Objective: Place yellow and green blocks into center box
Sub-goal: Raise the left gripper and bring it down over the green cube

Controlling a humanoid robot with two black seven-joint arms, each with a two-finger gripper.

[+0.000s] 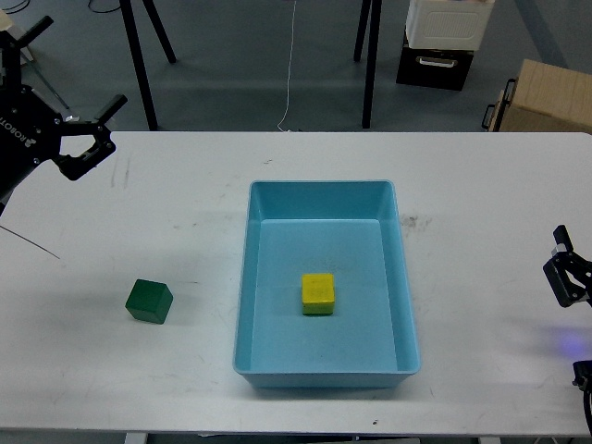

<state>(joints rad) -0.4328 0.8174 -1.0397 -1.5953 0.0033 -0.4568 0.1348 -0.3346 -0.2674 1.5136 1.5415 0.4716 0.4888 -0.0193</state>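
One block of the two is already home: the yellow block sits flat on the bottom of the center box, roughly mid-tray and touching no wall. That leaves the green block, resting on the bare desk to the left of the tray and well apart from its wall.

From the left hand, the green block lies nearer the robot and a little to the right, on the same side of the tray; nothing stands between them. This hand hovers over the far left of the desk with its two fingers spread apart and holding nothing. The block is a cube with no long axis, turned slightly askew to the desk edge, so the grasp likely needs a small wrist turn.

From the right hand, low at the right edge, the block lies far across, beyond the tray. Its fingers are open. The left arm is clearly the nearer one.
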